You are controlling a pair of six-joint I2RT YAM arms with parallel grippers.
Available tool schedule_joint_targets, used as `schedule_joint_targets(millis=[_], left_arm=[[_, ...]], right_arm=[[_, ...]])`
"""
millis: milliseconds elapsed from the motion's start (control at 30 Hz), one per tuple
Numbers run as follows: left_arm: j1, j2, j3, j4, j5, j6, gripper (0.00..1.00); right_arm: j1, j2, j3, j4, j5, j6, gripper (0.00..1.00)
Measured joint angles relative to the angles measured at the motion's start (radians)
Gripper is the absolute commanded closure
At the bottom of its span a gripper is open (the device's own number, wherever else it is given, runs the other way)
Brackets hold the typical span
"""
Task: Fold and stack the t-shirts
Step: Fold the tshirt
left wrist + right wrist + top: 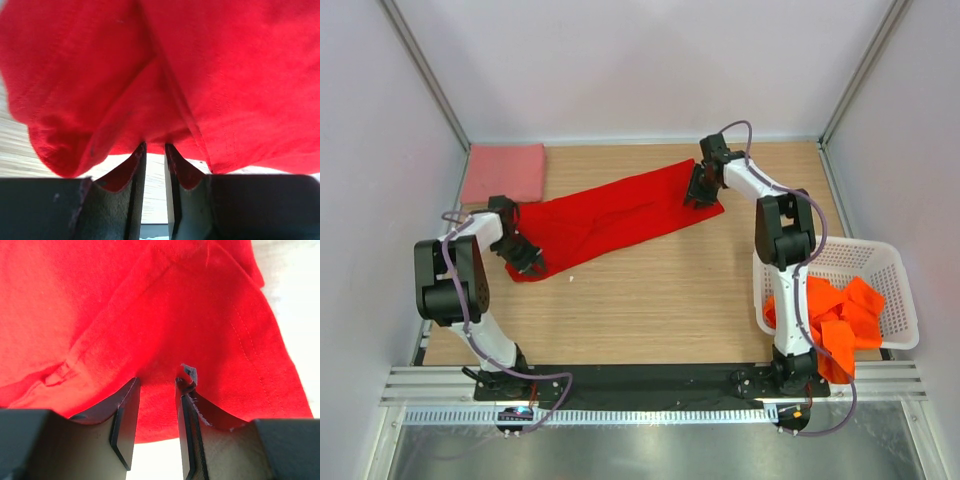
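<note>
A bright red t-shirt [620, 215] lies stretched in a long diagonal strip across the table. My left gripper [527, 258] is at its lower left end. In the left wrist view the jaws [155, 146] stand only a narrow gap apart, with the bunched edge of the red cloth [200, 75] lying beneath their tips. My right gripper [698, 195] is at the strip's upper right end. There its jaws [157, 377] stand apart over flat red cloth [125, 305], pinching nothing. A folded salmon pink t-shirt [505, 172] lies at the back left corner.
A white lattice basket [900, 270] stands at the right edge beside the right arm's base, with several crumpled orange t-shirts [835, 315] in it, one spilling over its near rim. Enclosure walls and metal posts border the table at back and sides.
</note>
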Motion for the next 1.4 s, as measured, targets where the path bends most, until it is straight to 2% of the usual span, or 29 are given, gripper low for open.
schedule_joint_targets(millis=[200, 433, 533, 667, 767, 867, 1000, 1200, 1400], left_arm=[[0.018, -0.006, -0.007, -0.003, -0.003, 0.005, 0.80], [0.061, -0.054, -0.031, -0.049, -0.066, 0.044, 0.75], [0.067, -0.128, -0.042, -0.090, -0.101, 0.062, 0.71], [0.068, -0.309, -0.043, -0.138, -0.119, 0.070, 0.65], [0.067, -0.453, -0.043, -0.164, -0.118, 0.066, 0.62], [0.067, -0.568, -0.052, -0.171, -0.100, 0.053, 0.63], [0.062, -0.626, -0.110, -0.158, -0.027, 0.026, 0.64], [-0.013, -0.589, -0.184, -0.089, 0.103, -0.024, 0.68], [-0.143, -0.403, -0.100, 0.028, 0.151, -0.065, 0.73]], right_arm=[[0.012, -0.124, -0.208, 0.045, 0.003, 0.035, 0.59], [0.058, -0.388, -0.612, 0.101, -0.001, 0.134, 0.57], [0.110, -0.493, -0.760, 0.126, -0.021, 0.160, 0.57], [0.225, -0.613, -0.897, 0.106, -0.029, 0.171, 0.56], [0.282, -0.671, -0.911, 0.050, -0.010, 0.151, 0.55], [0.282, -0.732, -0.877, 0.004, 0.048, 0.111, 0.55], [0.272, -0.721, -0.784, -0.006, 0.083, 0.081, 0.58], [0.273, -0.584, -0.704, -0.008, 0.083, 0.068, 0.64], [0.270, -0.514, -0.636, -0.043, 0.117, 0.030, 0.68]])
